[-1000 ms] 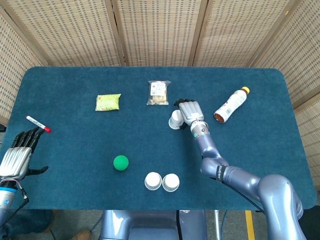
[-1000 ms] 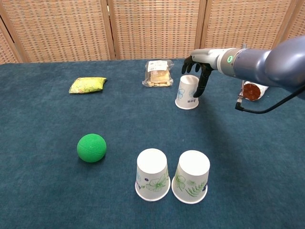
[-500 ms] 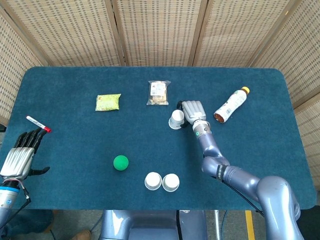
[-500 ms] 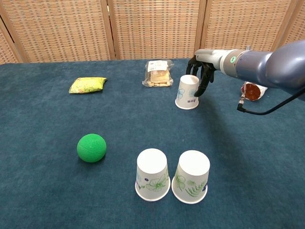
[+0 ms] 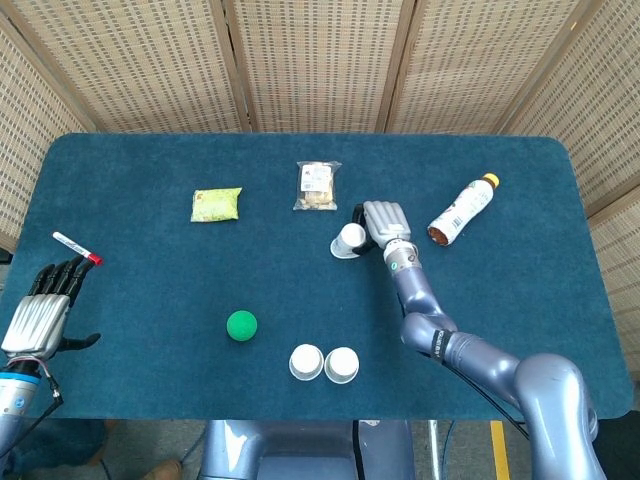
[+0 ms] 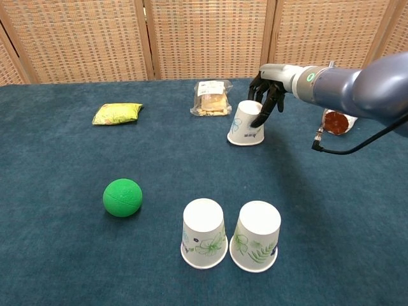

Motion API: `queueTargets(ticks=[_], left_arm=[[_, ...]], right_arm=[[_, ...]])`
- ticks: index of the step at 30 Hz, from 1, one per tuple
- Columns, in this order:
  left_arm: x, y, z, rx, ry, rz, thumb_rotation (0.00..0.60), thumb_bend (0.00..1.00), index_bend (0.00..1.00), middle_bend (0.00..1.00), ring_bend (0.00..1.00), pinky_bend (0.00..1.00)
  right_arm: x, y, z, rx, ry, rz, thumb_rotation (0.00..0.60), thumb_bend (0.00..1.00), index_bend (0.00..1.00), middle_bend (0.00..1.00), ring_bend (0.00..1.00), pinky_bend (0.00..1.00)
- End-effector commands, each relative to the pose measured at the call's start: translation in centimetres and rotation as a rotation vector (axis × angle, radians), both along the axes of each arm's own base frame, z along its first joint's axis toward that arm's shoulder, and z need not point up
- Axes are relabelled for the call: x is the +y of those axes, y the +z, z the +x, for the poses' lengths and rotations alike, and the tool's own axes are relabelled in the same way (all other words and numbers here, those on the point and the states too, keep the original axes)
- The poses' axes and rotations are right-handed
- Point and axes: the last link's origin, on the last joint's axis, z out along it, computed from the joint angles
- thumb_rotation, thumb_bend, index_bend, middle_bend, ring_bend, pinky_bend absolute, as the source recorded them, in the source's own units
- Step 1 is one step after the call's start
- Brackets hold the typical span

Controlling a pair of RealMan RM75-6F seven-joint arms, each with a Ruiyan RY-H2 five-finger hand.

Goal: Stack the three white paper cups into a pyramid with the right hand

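Only floral prints on paper cups (image 6: pixel 231 238), no readable writing.

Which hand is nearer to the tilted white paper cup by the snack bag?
Right. The right hand touches the tilted white paper cup from its far right side; the left hand rests far off at the table's left edge.
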Motion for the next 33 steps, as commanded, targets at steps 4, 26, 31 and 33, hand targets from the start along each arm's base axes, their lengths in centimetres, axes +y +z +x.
queueTargets(ticks=[4, 26, 31, 33], left_arm=[[-0.2, 0.0, 0.2, -0.004, -0.008, -0.002, 0.6, 0.0, 0.0, 0.0, 0.0, 0.0], [-1.8, 0.8, 1.9, -0.022, -0.101, 0.002, 0.6, 0.0, 0.0, 0.0, 0.0, 0.0], [-2.1, 1.1, 2.2, -0.034, -0.114, -0.002, 0.6, 0.0, 0.0, 0.0, 0.0, 0.0], [-2.2, 1.3, 2.2, -0.038, -0.116, -0.002, 0.6, 0.0, 0.0, 0.0, 0.0, 0.0]], right_arm=[[0.7, 0.9, 0.3, -0.026, 0.009, 0.002, 0.6, 0.27, 0.54, 0.58, 0.54, 0.62], [14.5, 9.3, 4.0, -0.017, 0.225, 0.14, 0.6, 0.27, 0.54, 0.58, 0.54, 0.62], [17.2, 9.4, 4.0, -0.012, 0.234, 0.177, 0.6, 0.27, 0.54, 0.58, 0.54, 0.62], [18.0, 9.4, 3.9, -0.007, 0.241, 0.186, 0.6, 0.27, 0.54, 0.58, 0.54, 0.62]])
